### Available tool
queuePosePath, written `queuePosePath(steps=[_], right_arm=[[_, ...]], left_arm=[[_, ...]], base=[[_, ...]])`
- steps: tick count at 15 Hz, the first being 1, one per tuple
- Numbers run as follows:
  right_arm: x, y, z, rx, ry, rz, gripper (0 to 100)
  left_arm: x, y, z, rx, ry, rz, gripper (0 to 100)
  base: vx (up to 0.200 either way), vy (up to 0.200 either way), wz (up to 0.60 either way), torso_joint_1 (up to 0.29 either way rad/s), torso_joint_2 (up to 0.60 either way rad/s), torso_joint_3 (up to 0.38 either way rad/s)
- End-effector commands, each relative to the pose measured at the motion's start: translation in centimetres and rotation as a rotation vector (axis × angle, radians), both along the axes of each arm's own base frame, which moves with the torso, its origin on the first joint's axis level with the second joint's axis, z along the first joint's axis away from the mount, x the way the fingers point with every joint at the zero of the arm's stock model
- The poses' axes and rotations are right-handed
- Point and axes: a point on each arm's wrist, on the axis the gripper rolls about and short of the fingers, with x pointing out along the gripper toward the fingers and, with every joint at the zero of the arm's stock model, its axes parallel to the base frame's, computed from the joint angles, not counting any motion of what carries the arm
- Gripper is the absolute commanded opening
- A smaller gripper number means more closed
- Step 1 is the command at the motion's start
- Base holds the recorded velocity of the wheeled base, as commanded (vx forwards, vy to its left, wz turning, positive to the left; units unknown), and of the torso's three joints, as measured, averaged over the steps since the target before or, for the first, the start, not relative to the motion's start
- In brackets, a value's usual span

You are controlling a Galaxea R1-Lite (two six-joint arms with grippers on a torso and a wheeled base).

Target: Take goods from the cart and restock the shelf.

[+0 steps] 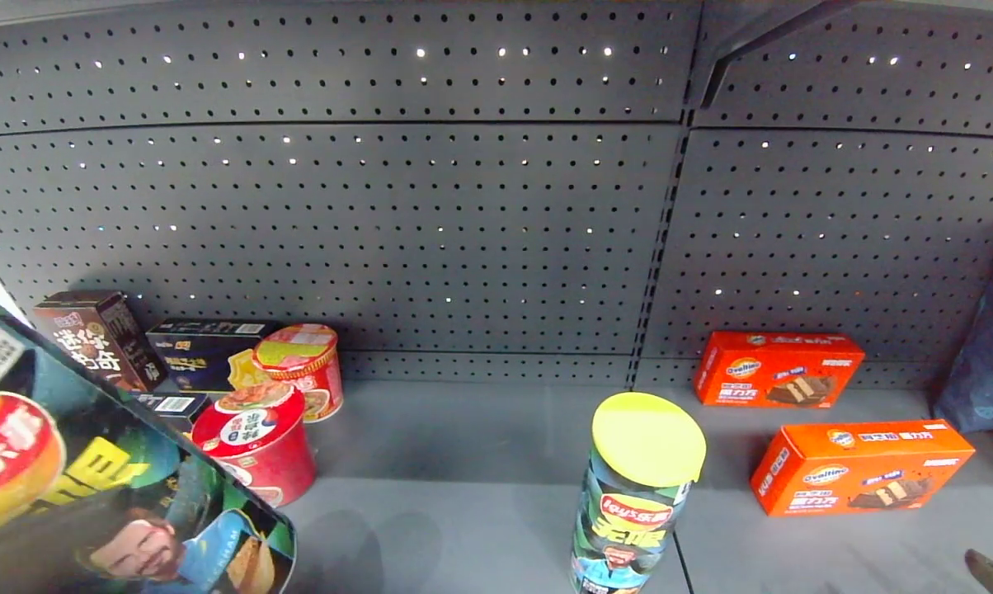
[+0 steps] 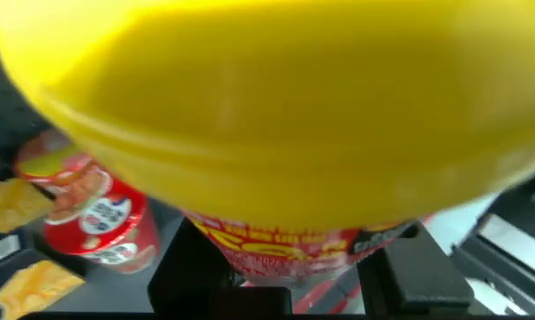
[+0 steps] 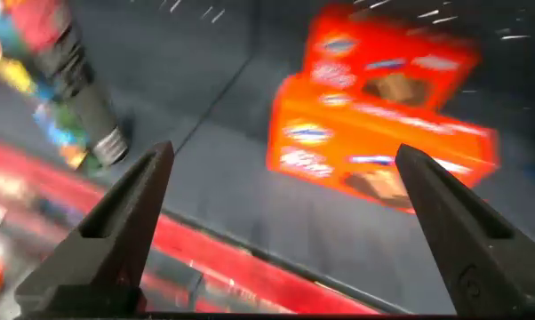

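A chips can (image 1: 101,495) with dark printed sides looms tilted at the lower left of the head view. In the left wrist view its yellow lid (image 2: 276,98) is very close, and my left gripper (image 2: 303,280) is shut on the can's body below the lid. A second chips can (image 1: 638,495) with a yellow lid stands upright on the grey shelf (image 1: 480,462), mid-front. My right gripper (image 3: 290,244) is open and holds nothing; it hangs in front of the shelf edge, facing two orange boxes (image 3: 383,133). The standing can (image 3: 67,80) shows to its side.
Two red noodle cups (image 1: 261,441) and dark boxes (image 1: 101,338) crowd the shelf's left end. The orange boxes (image 1: 859,466) lie at the right, beside a blue bag (image 1: 987,363). Pegboard (image 1: 463,206) closes the back. Bare shelf lies between the cups and the standing can.
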Motion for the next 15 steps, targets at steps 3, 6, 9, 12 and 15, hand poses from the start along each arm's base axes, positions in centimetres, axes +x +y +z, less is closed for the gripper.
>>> queuePosePath(steps=[3, 6, 9, 12, 15], right_arm=[[-3.5, -1.4, -1.1, 0.033, -0.079, -0.108, 100], [-5.3, -1.8, -2.6, 0.034, -0.087, -0.161, 100], [-6.3, -2.0, -4.6, 0.040, -0.111, -0.181, 100], [-6.1, -2.0, -5.4, 0.031, -0.092, -0.199, 100], [-5.6, -1.9, -7.3, -0.029, -0.047, -0.198, 100]], left_arm=[[4.7, -3.6, -1.4, 0.015, 0.115, -0.083, 0], [9.4, -6.4, -2.4, -0.019, 0.115, -0.089, 0], [13.0, -9.0, -3.4, -0.035, 0.085, -0.099, 0], [15.4, -10.5, -3.2, -0.045, 0.090, -0.159, 0], [19.4, -11.6, -3.9, 0.015, 0.066, -0.186, 0]], base=[[0.000, 0.000, 0.00, 0.000, 0.00, 0.000], [0.000, 0.000, 0.00, 0.000, 0.00, 0.000], [0.000, 0.000, 0.00, 0.000, 0.00, 0.000], [0.000, 0.000, 0.00, 0.000, 0.00, 0.000], [0.000, 0.000, 0.00, 0.000, 0.00, 0.000]])
